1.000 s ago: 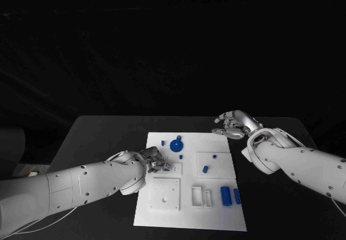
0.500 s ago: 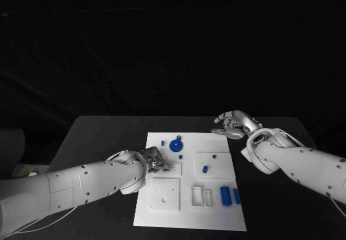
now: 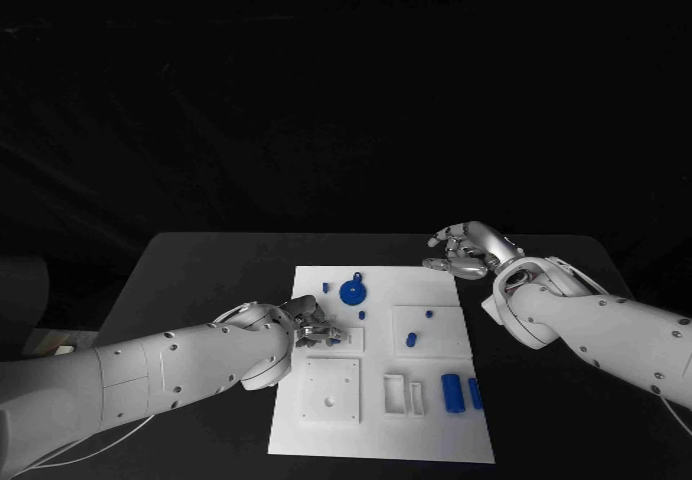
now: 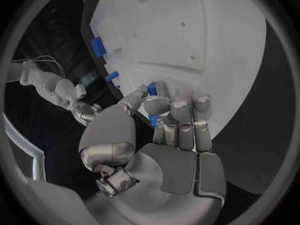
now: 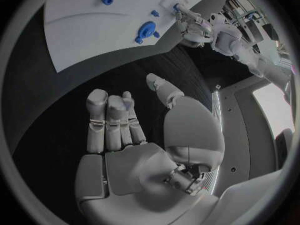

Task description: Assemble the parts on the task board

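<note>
Left hand [image 3: 310,322] sits at the left edge of the task board [image 3: 325,438], a little below the frame's centre, its white arm running in from the lower left. Fingers curled together over the board; in the left wrist view the left hand [image 4: 164,130] pinches a small blue part [image 4: 152,89] between thumb and fingertips, a second bit of blue showing just under the fingers.

Right hand [image 3: 469,249] hovers above the black tabletop [image 3: 202,270] just past the board's upper right corner, right of centre, forearm coming in from the lower right. Right wrist view: right hand [image 5: 134,130] with fingers loosely bent and close together, thumb off to the side, nothing in it, dark tabletop beneath.

Task board is a white rectangular plate, long axis running from centre frame toward the bottom edge. On it: a round blue disc part [image 3: 353,292] near the upper end; a small blue peg [image 3: 410,339] standing in a raised square block right of centre; two upright blue bars [image 3: 451,390] side by side at lower right, beside white slotted holders [image 3: 394,393]; a white square block with holes [image 3: 330,390] at lower left.
</note>
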